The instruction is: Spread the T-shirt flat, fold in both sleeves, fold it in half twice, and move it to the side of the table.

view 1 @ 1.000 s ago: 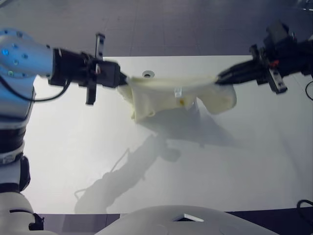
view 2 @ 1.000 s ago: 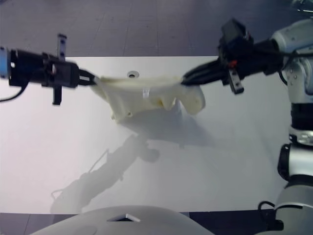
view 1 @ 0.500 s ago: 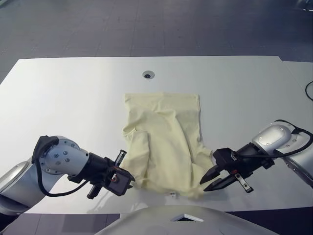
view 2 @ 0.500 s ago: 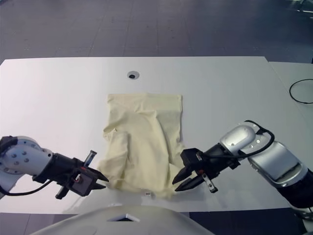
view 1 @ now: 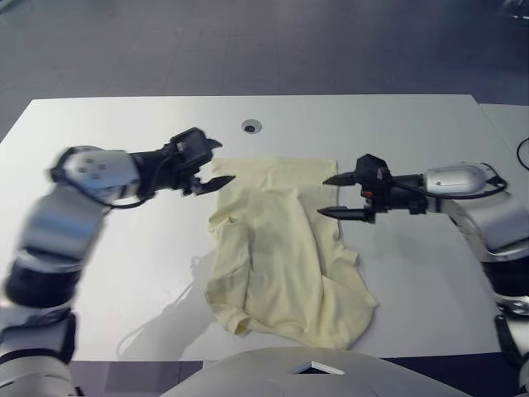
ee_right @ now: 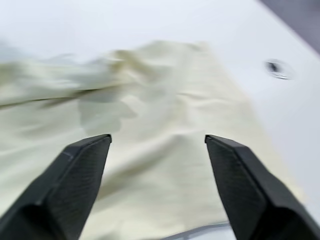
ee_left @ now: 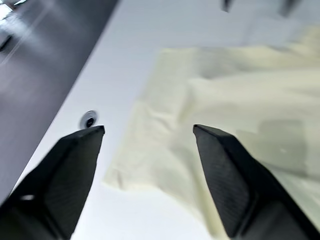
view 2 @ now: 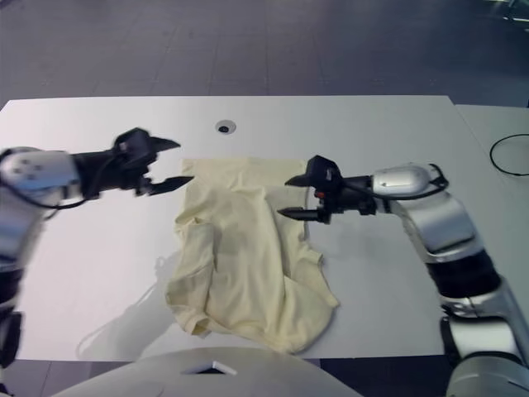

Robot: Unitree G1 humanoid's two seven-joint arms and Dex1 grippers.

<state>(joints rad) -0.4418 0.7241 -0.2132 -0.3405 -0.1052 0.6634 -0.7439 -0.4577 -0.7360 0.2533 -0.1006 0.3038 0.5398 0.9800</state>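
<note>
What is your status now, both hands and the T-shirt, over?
Left hand open, over the T-shirt far-left corner. Right hand open, over its far-right edge. T-shirt rumpled on table, not flat. Small hole beyond, not in the way.

A small round grommet (view 1: 250, 126) is sitting in the far half of the white table (view 1: 116, 248), near the middle of its width. Off to the right, a black cable (view 2: 491, 154) is lying looped on a second white table (view 2: 496, 120) butting against the first. Dark tiled floor (view 1: 264, 41) is stretching away behind both.
</note>
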